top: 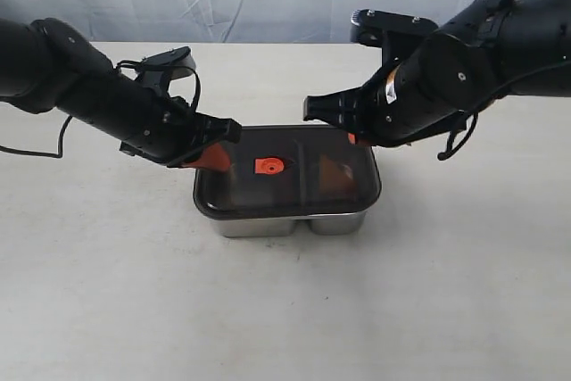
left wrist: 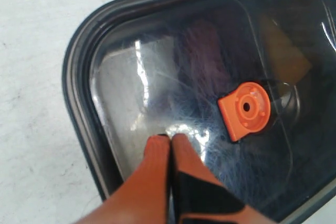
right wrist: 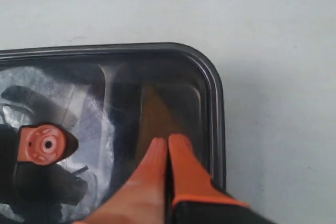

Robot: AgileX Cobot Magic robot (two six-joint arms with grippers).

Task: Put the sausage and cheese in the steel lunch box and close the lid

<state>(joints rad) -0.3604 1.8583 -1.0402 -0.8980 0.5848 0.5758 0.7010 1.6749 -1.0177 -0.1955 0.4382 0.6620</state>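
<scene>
Two ends of the lid (top: 290, 192), seated lengthwise on the lunch box (top: 294, 223), are covered: left pincer (left wrist: 170, 139) and right pincer (right wrist: 168, 141), both pressed together, empty.

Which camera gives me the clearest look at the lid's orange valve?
Left wrist view: the valve is large and sharp, its centre hole visible. The right wrist view shows it smaller, near the picture's edge; the exterior view shows only a small orange spot.

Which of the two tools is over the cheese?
The right tool: the cheese shows through the lid beneath its tip; the left tool sits on the valve's other side.
</scene>
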